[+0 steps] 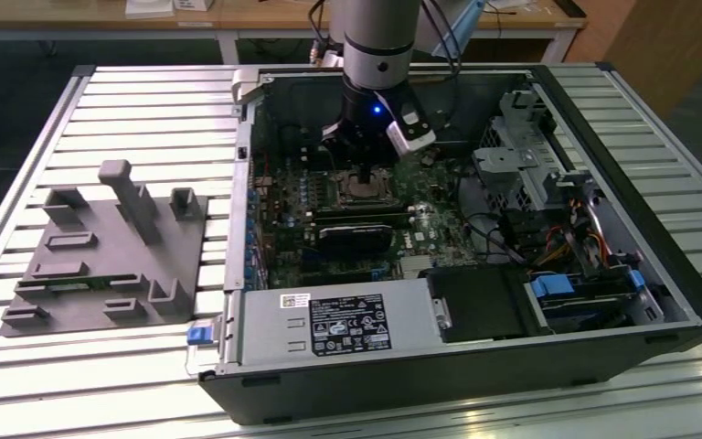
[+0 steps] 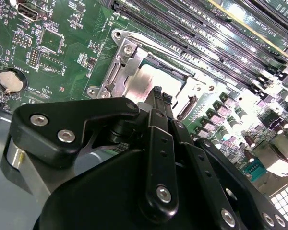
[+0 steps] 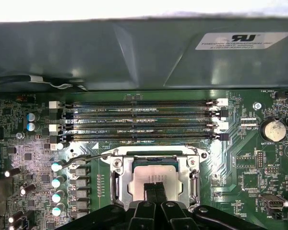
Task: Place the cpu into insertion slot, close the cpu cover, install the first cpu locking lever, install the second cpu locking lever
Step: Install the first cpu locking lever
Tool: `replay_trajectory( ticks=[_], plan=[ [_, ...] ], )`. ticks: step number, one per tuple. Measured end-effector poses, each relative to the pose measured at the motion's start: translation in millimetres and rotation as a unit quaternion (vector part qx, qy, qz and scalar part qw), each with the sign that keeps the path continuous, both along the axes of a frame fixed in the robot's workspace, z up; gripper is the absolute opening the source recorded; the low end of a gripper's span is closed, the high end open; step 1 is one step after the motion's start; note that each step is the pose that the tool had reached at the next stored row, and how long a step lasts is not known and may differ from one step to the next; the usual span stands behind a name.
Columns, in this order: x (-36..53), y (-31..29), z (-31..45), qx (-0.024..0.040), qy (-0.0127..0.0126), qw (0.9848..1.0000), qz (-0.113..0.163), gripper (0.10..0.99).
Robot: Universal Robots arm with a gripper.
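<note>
The cpu point(image 3: 149, 175) lies seated in the insertion slot point(image 3: 153, 160); the cpu cover point(image 3: 122, 179) seems lowered around it; the end effector point(image 3: 156, 186), narrow and empty, touches its face; both locking steps look undone.

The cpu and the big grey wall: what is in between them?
In the first wrist view, four long black memory slots cross the green board between the cpu and the grey case wall.

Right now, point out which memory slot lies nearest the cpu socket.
The memory slot running alongside the metal frame of the insertion slot; the other three lie beyond it, toward the case wall.
</note>
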State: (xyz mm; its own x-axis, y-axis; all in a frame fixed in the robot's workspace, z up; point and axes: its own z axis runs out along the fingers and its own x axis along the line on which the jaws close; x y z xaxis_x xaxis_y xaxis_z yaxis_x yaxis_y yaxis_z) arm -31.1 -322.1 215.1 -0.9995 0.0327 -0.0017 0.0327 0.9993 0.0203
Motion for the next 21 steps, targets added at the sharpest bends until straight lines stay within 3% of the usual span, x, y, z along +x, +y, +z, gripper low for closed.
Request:
replay_trajectory(
  ticks=[21],
  plan=[
    [0.0, 0.0, 25.7, 0.0000, 0.0000, 1.0000, 0.000, 0.114]
  ],
)
